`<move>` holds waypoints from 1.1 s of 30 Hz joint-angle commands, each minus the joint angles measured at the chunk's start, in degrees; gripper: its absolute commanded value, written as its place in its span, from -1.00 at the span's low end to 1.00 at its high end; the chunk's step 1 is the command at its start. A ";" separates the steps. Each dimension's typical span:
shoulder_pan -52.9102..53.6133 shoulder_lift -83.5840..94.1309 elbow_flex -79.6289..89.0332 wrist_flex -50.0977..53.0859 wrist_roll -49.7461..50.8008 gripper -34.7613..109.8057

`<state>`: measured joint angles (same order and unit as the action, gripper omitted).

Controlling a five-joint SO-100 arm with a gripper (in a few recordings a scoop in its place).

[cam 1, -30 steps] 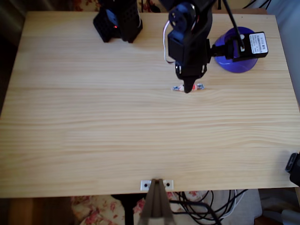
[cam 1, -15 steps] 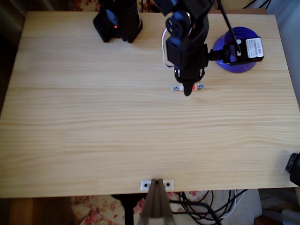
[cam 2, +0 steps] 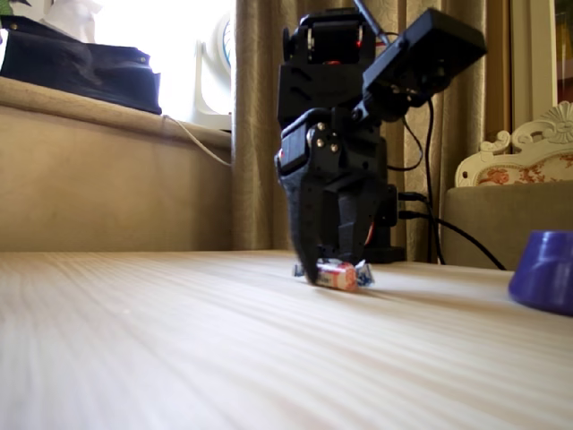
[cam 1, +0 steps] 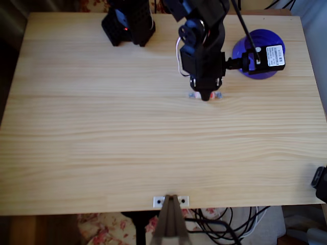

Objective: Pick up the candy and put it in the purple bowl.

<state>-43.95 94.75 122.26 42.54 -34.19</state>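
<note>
Straddling candy [cam 2: 338,275] — end effector [cam 2: 324,269], purple bowl [cam 2: 545,270] apart

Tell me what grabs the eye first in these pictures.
The black gripper stands out first, pointing straight down near the middle of the far half of the wooden table, its fingers either side of the small red and white candy lying there. Next comes the purple bowl, off to the right near the table's far edge in the overhead view, partly covered by the arm's camera box.
</note>
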 commanded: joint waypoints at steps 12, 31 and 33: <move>-0.53 10.37 -9.58 18.72 1.58 -0.52; -27.77 7.91 -35.07 23.55 25.05 -0.52; -29.79 5.71 -36.91 22.85 26.37 -0.52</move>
<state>-69.96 100.37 92.37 66.80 -9.76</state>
